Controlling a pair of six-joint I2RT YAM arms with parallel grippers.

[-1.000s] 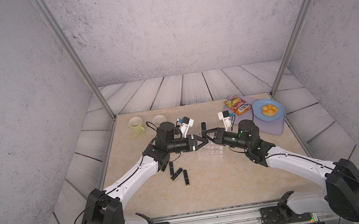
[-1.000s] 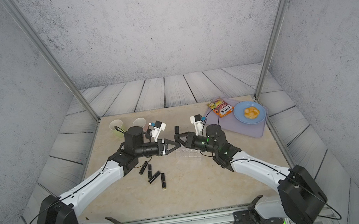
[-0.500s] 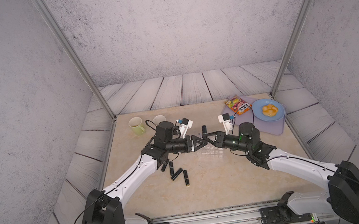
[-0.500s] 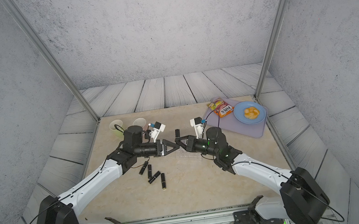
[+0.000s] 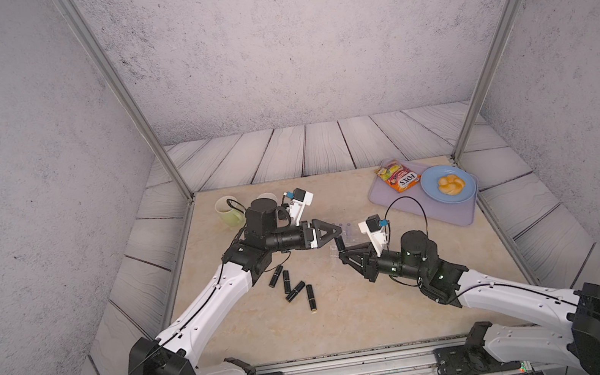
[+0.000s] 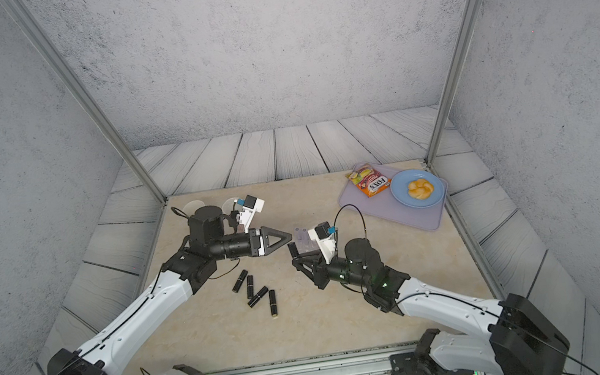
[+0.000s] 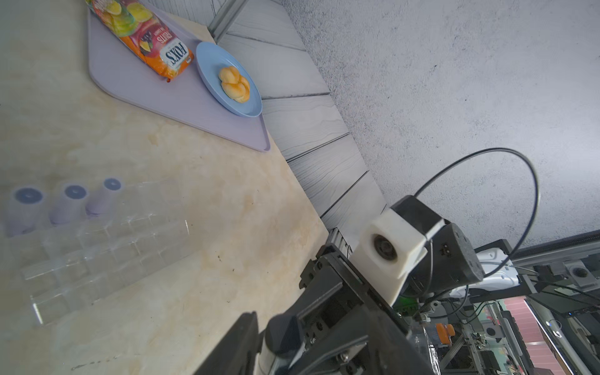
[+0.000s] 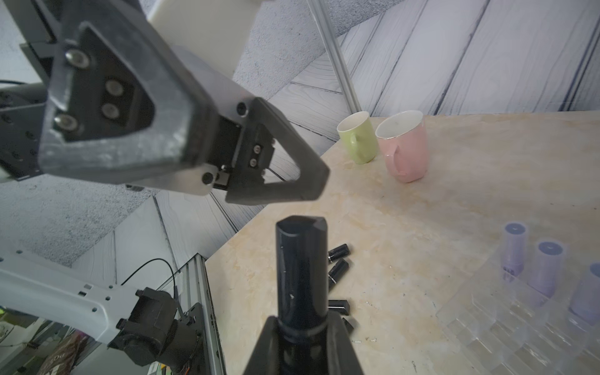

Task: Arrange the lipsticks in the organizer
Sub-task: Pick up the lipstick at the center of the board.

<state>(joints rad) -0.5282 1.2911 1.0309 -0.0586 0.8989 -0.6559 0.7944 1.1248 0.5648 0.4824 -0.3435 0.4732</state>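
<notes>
A: How do the arms stand?

B: The left arm reaches in from the near left with its forearm about level. The left gripper (image 5: 335, 231) points right across the middle of the table (image 5: 349, 321). The right arm comes in low from the near right, and the right gripper (image 5: 341, 251) points left and away.

A: Are they holding anything?

B: The right fingers are pinched on a black lipstick (image 8: 300, 276), a glossy round tube standing roughly upright with its top free. The left tip hangs just over that top, close but not touching. I can see that the left fingers stand open.

A: And the other lipsticks?

B: Four loose black lipsticks (image 5: 296, 291) lie on their sides on the beige, stone-patterned top, near the left forearm. Three lilac lipsticks (image 7: 69, 204) stand upright in a row of cells along one edge of the organizer (image 7: 97, 259). It's a clear plastic grid of small square cells, mid-table, just beyond the two grippers.

A: Anything else?

B: A green mug (image 5: 228, 210) and a pink mug (image 8: 406, 146) stand side by side at the far left. At the far right, a flat lilac tray (image 5: 449, 215) carries a bright snack bag (image 5: 397, 179) and a blue plate (image 5: 468, 188) with a bun (image 5: 450, 184) on it.
</notes>
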